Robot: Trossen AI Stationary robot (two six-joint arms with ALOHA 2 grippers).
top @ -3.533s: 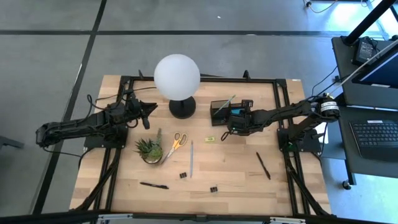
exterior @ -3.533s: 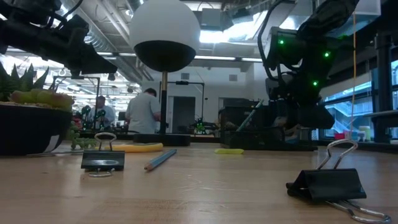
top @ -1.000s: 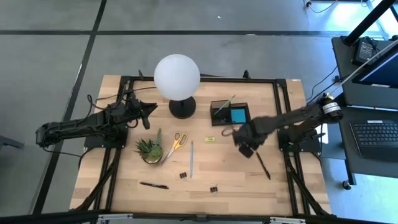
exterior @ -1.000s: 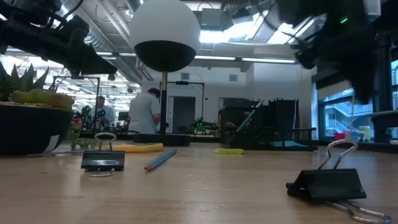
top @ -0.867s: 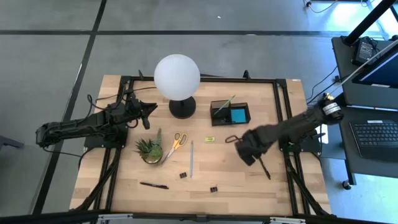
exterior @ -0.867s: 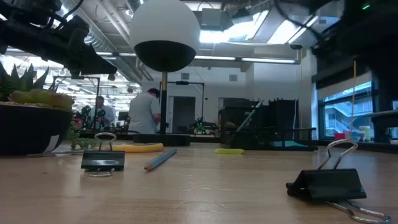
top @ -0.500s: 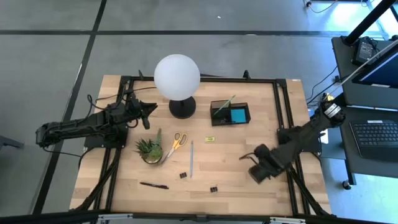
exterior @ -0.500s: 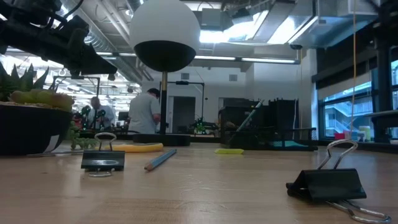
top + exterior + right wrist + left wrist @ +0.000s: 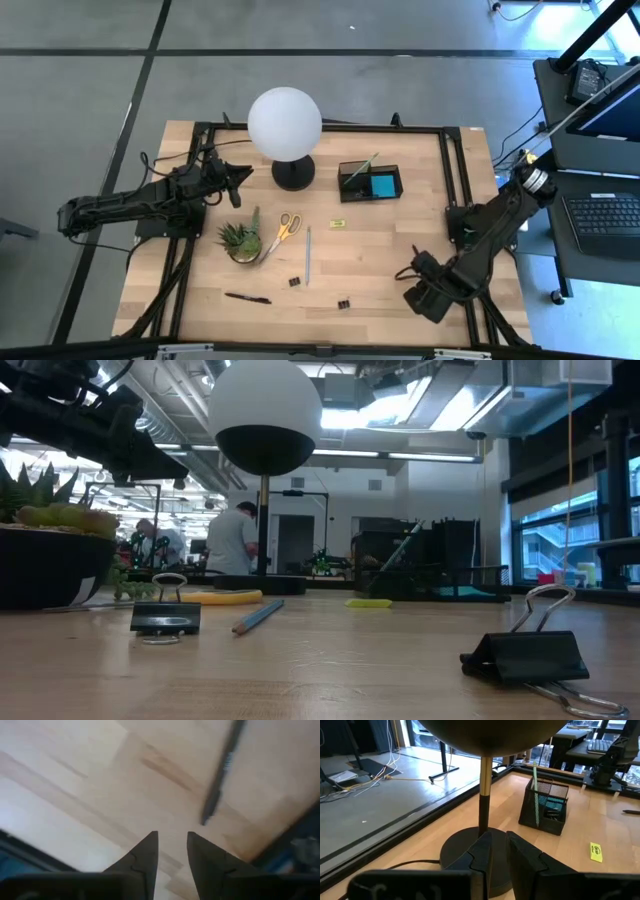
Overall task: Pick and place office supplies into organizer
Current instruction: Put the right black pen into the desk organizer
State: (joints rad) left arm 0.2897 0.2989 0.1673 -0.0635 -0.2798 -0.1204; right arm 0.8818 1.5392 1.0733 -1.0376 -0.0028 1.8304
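Note:
The black organizer (image 9: 370,182) stands far right of centre with a blue sticky-note pad (image 9: 381,186) and a green pencil (image 9: 360,166) in it. Yellow-handled scissors (image 9: 281,232), a light blue pencil (image 9: 308,255), a yellow piece (image 9: 338,223), two binder clips (image 9: 294,282) (image 9: 343,302) and a black pen (image 9: 247,298) lie on the table. My right gripper (image 9: 424,292) hovers at the near right, fingers a little apart and empty (image 9: 172,850); another black pen (image 9: 222,770) lies just ahead of it. My left gripper (image 9: 236,180) waits, shut, by the lamp's base (image 9: 497,845).
A white globe lamp (image 9: 285,120) on a round black base stands far centre. A small green potted plant (image 9: 240,240) stands beside the scissors. Black frame rails (image 9: 470,290) run along the table's right side. People show in the room behind the table (image 9: 232,540).
My right gripper has swept from over the organizer toward the table's near edge and right corner, empty, and has left the low view. The supplies on the table have stayed where they were.

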